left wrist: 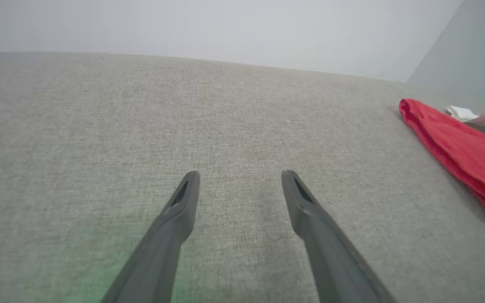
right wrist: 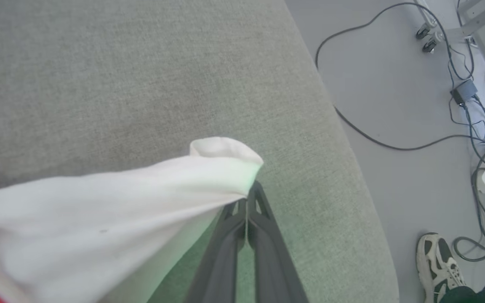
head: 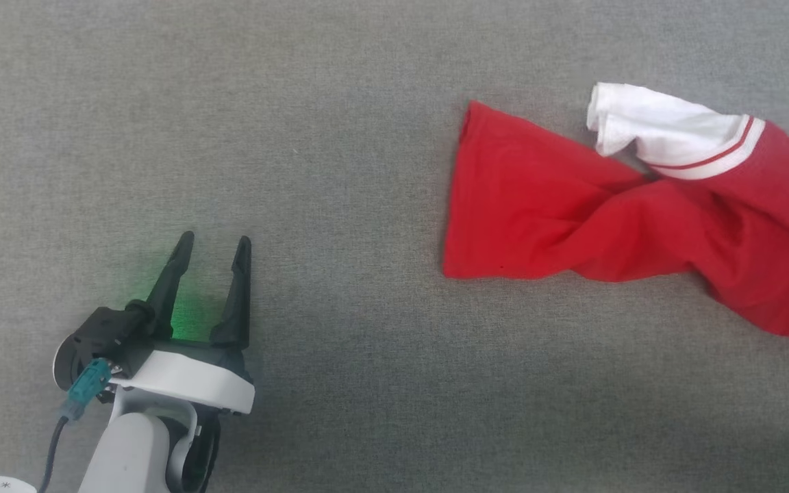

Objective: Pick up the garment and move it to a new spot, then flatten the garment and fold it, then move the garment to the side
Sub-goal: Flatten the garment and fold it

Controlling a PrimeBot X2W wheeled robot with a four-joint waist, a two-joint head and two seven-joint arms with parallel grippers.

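Garment: red shirt (head: 572, 219) at the right of the head frame, running off the right edge; twisted through the middle and bunched, not spread out.
Sleeve: white sleeve (head: 648, 127) with striped trim (head: 723, 159) at the upper right of the head frame, folded over the red body; no lettering to be seen.
Support: lies on the grey cloth-covered bench (head: 298, 103), at least at its left end; lifted or not at the far right, cannot tell.
Right claw: right claw (right wrist: 249, 198) at bottom centre of the right wrist frame, fingers pressed together with no gap, pinching the end of a white sleeve (right wrist: 120, 210) that drapes away to the lower left of that frame.
Left claw: left claw (head: 216, 239) at the lower left of the head frame, fingers spread wide, nothing between them, well apart from the garment; same spread in the left wrist frame (left wrist: 240, 174), red cloth (left wrist: 461, 155) off at the right edge.
Beyond the bench: floor (right wrist: 394, 84) with cables (right wrist: 352, 126) at the right of the right wrist frame; a person's shoe (right wrist: 438, 261) at the lower right.
Done, by judgement: grip taken on the garment; first step, the pick-up and move, under way.
Uncertain: whether the present place is already the new spot.
Left: flattening, folding, moving aside; none begun, judging by the twisted, unfolded cloth.
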